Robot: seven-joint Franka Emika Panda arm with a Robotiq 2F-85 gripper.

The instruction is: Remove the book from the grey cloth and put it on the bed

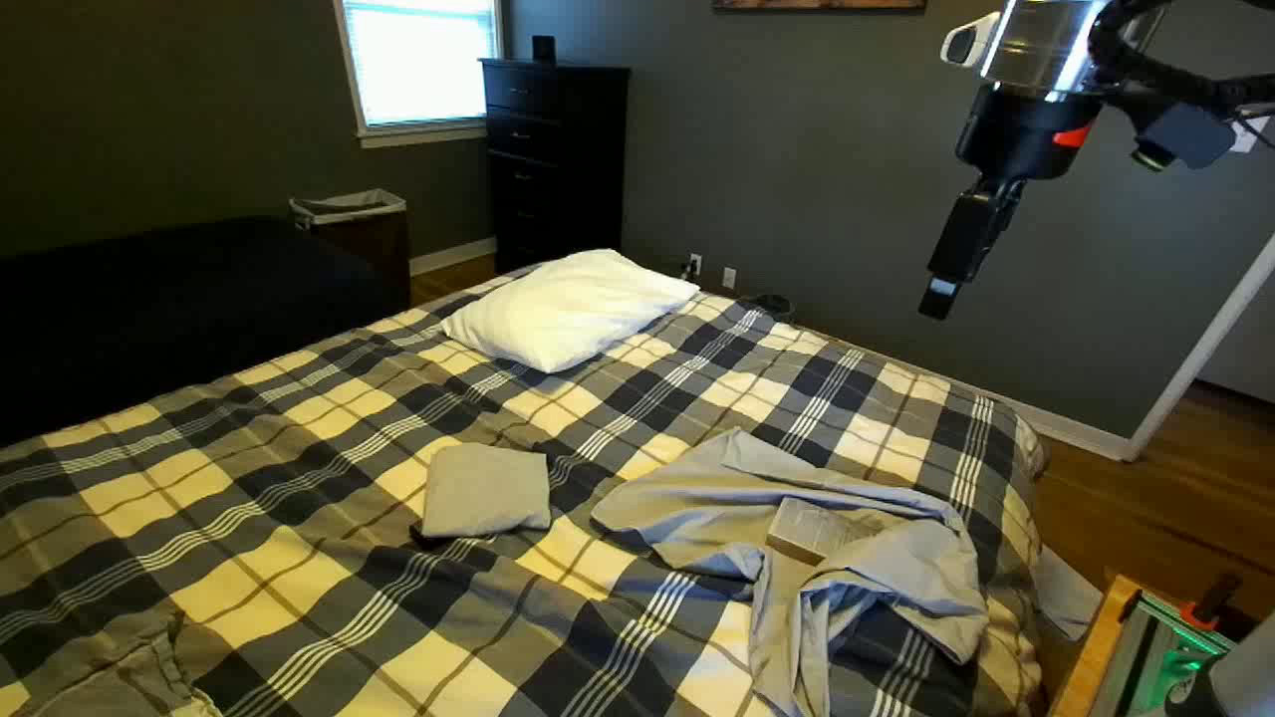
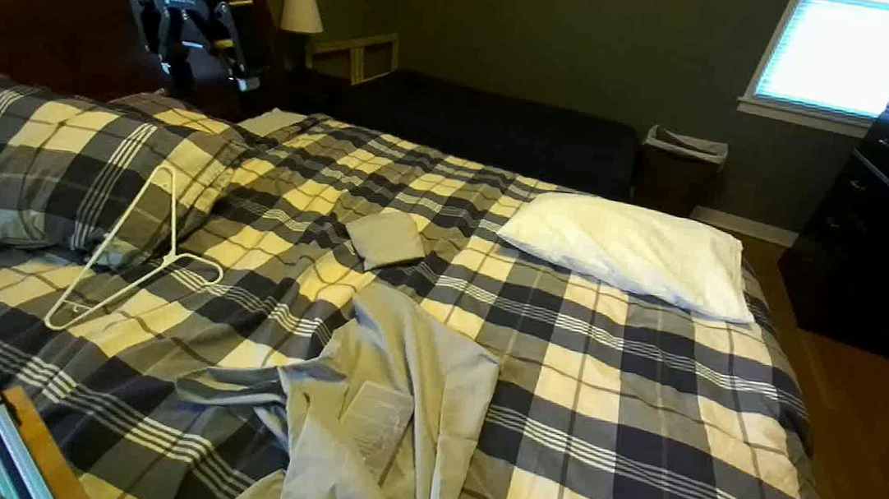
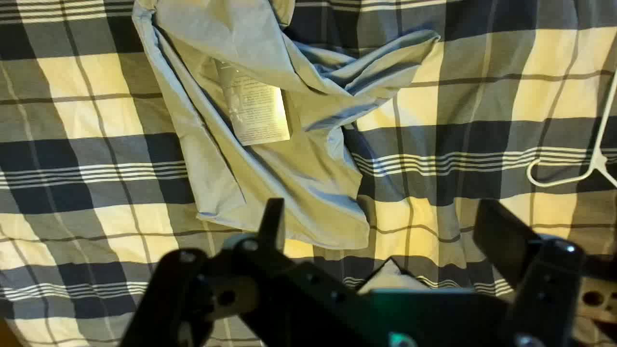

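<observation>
The book is pale, with small print on its cover. It lies on the crumpled grey cloth on the plaid bed. The book and cloth also show in an exterior view. In the wrist view a cloth fold covers one end of the book. My gripper is high above the bed, apart from book and cloth. It also shows in an exterior view. In the wrist view its fingers are wide open with nothing between them.
A folded grey square lies on the bed near the cloth. A white pillow lies farther along. A white hanger lies by a plaid pillow. A dark dresser stands at the wall.
</observation>
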